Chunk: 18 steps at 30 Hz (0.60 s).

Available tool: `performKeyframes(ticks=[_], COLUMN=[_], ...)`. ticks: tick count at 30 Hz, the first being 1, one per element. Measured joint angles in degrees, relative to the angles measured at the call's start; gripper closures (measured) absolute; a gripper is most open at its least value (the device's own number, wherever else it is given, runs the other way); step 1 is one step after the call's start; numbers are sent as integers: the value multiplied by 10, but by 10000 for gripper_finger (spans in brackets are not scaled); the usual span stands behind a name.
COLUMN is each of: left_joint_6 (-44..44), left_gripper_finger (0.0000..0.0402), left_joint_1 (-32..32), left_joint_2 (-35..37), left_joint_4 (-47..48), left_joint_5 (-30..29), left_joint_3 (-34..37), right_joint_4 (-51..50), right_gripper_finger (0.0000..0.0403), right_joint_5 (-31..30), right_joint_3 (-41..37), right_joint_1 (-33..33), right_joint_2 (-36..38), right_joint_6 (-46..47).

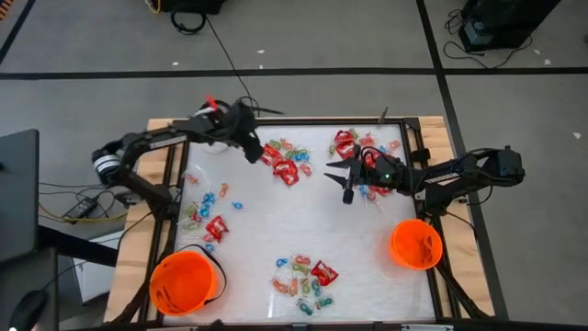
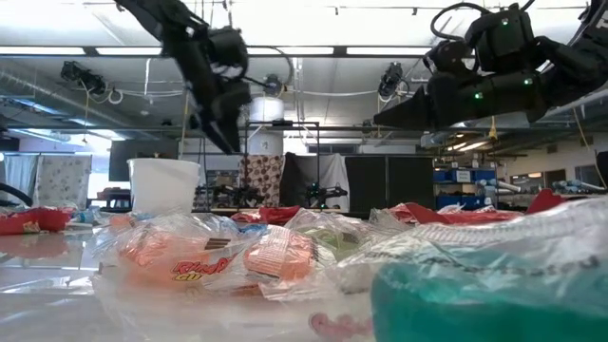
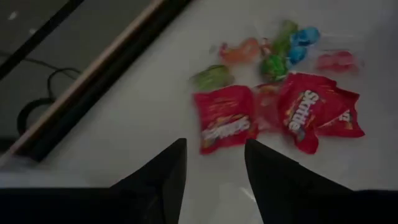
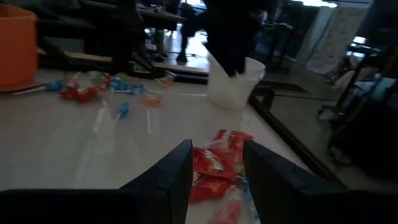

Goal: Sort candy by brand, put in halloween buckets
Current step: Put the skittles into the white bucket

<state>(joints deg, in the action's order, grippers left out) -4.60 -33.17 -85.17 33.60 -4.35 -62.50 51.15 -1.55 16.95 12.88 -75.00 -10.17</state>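
- White bench carries scattered candy; orange buckets sit at its near corners.
- Left claw hovers released beside red packets.
- Right claw hangs released too.
- Packets look light, crinkly, slippery: pinch one across its flat middle.

You're looking at a white tabletop w/ a pale wood frame, standing on a grey floor crossed by dark tape lines. Black cables trail across the floor at the far side. A dark bag sits at the far right corner. In the low view, the room behind is a workshop: exposed ceiling w/ pipes and strip lights, dark monitors, blue storage shelving at right, patterned cloth at left.
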Motion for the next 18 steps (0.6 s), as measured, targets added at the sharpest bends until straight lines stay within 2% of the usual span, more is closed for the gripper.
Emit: performKeyframes(ticks=[8,18], left_joint_6=[-45,-48], left_gripper_finger=[234,234], left_joint_1=[17,6], left_joint_2=[-100,-176], left_joint_4=[-55,-90], left_joint_5=[-4,-5], left_joint_3=[0,0], right_joint_4=[-2,-4], right_gripper_finger=[249,249], right_joint_5=[7,12], right_joint_3=[0,0], right_joint_1=[-5,-4], right_joint_2=[0,0], right_joint_6=[4,-1])
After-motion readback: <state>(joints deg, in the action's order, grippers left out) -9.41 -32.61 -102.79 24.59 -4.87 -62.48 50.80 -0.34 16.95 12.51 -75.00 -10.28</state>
